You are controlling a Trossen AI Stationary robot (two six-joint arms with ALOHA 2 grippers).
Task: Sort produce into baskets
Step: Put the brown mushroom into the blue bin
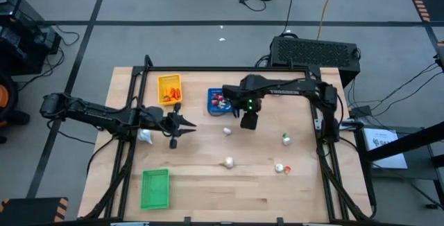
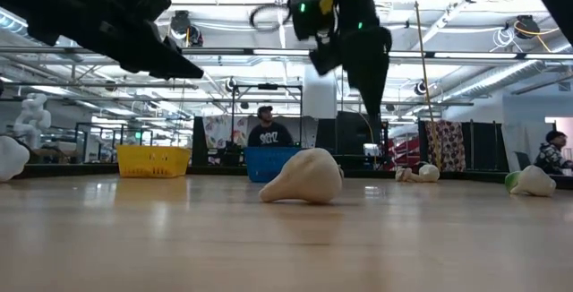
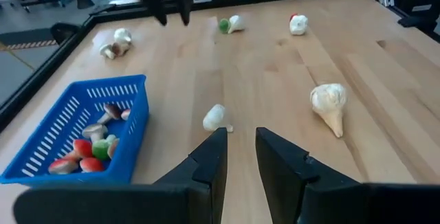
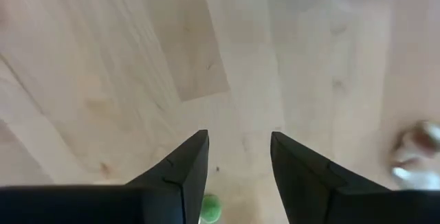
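Three baskets stand on the wooden table: yellow [image 1: 170, 89], blue [image 1: 218, 101] with several red, white and green pieces inside [image 3: 89, 148], and green [image 1: 155, 188] near the front edge. Whitish produce lies loose: a garlic-like bulb [image 3: 328, 104], a small white piece [image 3: 215, 117], a green-and-white piece [image 1: 286, 139] and a red-and-white piece [image 1: 279, 167]. My right gripper [image 4: 239, 159] hangs open above bare wood just right of the blue basket, pointing down, with the green-and-white piece [image 4: 210, 209] on the table off to its right. My left gripper [image 3: 240, 162] stands open above the table, left of the blue basket.
A white piece [image 1: 144, 136] lies beside the left arm. A black frame rail [image 1: 222, 68] runs along the far edge of the table. Bare wood lies between the green basket and the loose pieces. People show in the room behind [image 2: 267, 129].
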